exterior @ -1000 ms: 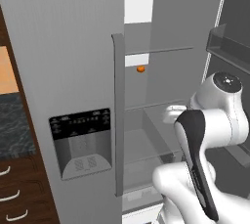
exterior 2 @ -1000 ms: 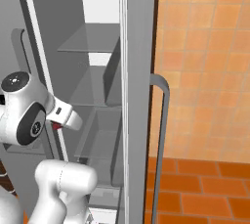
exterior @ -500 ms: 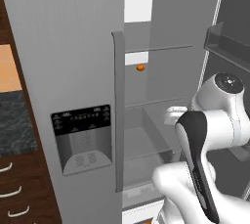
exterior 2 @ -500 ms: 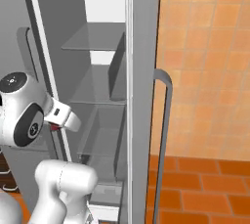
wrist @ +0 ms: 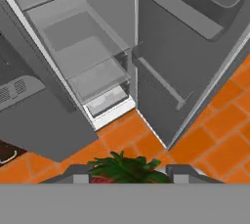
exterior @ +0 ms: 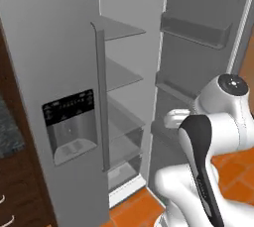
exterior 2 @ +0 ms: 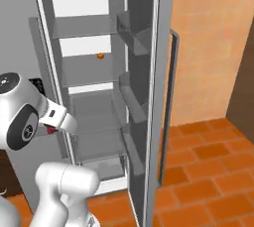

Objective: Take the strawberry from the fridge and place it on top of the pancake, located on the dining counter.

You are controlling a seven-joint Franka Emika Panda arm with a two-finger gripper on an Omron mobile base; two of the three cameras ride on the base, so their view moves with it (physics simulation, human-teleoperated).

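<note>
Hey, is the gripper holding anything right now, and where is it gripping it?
Yes. The gripper is shut on the strawberry, its fingers on either side just below the green leafy top.

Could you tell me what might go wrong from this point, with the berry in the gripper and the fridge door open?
The strawberry is fairly big and sits right at the tips of the gripper, so a jolt while driving could shake it loose. The open fridge door stands close beside the arm; a wide swing could clip it.
</note>
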